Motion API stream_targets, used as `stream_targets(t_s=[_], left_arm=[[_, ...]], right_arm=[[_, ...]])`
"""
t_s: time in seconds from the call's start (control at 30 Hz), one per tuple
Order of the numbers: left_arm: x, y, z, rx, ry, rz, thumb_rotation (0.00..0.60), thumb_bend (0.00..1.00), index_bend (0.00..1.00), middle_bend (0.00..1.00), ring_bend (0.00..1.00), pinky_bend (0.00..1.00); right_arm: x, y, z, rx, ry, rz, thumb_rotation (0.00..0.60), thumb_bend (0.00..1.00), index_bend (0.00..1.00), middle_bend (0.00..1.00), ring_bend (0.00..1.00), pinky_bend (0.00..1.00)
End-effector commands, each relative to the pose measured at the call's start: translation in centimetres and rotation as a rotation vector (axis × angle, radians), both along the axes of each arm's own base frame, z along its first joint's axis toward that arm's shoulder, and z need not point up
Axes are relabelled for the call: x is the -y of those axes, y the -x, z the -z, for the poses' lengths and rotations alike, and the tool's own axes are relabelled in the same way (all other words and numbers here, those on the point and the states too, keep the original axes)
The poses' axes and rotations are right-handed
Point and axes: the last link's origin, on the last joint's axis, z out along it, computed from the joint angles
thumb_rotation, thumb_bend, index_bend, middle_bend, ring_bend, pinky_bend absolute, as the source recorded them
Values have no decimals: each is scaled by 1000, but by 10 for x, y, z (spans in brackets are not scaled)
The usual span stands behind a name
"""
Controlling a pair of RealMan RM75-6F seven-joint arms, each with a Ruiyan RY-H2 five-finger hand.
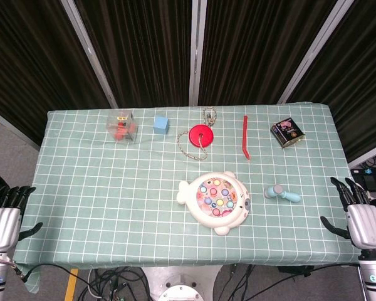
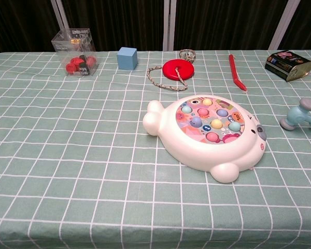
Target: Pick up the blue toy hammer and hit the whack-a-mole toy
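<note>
The blue toy hammer (image 1: 282,193) lies flat on the green checked cloth, just right of the whack-a-mole toy (image 1: 215,200), a white fish-shaped board with coloured pegs. In the chest view the hammer (image 2: 302,115) shows at the right edge, beside the toy (image 2: 207,136). My right hand (image 1: 358,215) hangs off the table's right front corner, fingers spread, holding nothing, well right of the hammer. Beyond the left front corner my left hand (image 1: 6,215) is likewise empty with fingers apart. Neither hand shows in the chest view.
Along the far edge stand a clear box with red pieces (image 1: 121,125), a blue cube (image 1: 161,124), a red disc on a cord (image 1: 201,135), a red stick (image 1: 245,137) and a dark tin (image 1: 287,133). Cables hang below the table's front.
</note>
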Motion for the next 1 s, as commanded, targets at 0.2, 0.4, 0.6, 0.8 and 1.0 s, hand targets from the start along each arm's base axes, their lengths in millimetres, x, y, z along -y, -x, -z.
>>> stream_targets(t_s=[0.2, 0.4, 0.6, 0.8, 1.0], left_arm=[[3, -2, 5, -37, 32, 17, 600, 0, 194, 173, 132, 102], [2, -6, 5, 14, 42, 33, 600, 0, 194, 173, 132, 102], [1, -5, 13, 31, 70, 38, 600, 0, 193, 173, 132, 102], [1, -2, 15, 59, 68, 36, 600, 0, 193, 173, 132, 102], [2, 3, 15, 66, 70, 27, 600, 0, 193, 173, 132, 102]], right_arm=[[-3, 2, 2, -6, -29, 11, 600, 121, 0, 145, 19, 120], [0, -3, 10, 24, -74, 22, 600, 137, 0, 145, 19, 141], [28, -8, 40, 7, -189, 93, 600, 147, 1, 165, 34, 175], [61, -13, 71, 31, -214, 108, 600, 209, 172, 281, 137, 250], [83, -10, 87, -14, -241, 137, 600, 210, 221, 307, 147, 256]])
